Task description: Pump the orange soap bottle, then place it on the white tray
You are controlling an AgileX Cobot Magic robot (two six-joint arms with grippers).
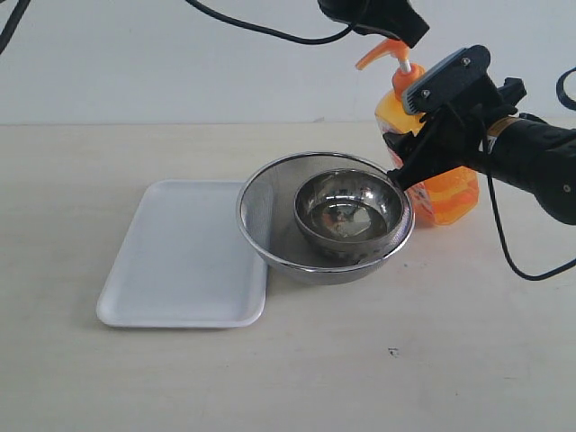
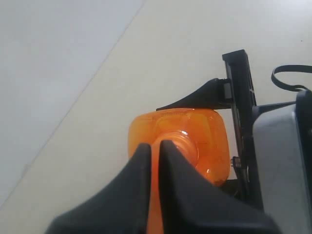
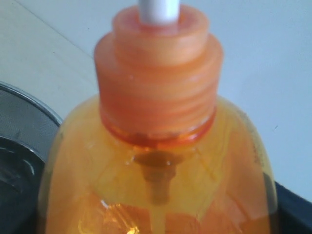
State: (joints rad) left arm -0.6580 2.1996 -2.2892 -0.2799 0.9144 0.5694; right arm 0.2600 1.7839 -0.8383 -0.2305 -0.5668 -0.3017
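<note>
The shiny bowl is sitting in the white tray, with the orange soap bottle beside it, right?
No: the shiny bowl sits in the mesh strainer, not the white tray. The orange soap bottle is beside it; the exterior view shows this.

On the table [image 1: 450, 360], the tray [image 1: 180, 261] lies left of the middle, its long sides running toward the far edge. The strainer [image 1: 261, 211] sits just right of it at the middle, its rim overlapping the tray's right edge, and a bowl [image 1: 360, 193] sits inside the strainer. The soap bottle [image 1: 450, 193] is tilted to the left, behind and right of the strainer, toward the far edge. The right gripper [image 1: 414, 153] reaches in from the right with a jaw on either side of the bottle's body; the left gripper [image 1: 396, 31] is directly above the pump head.
</note>
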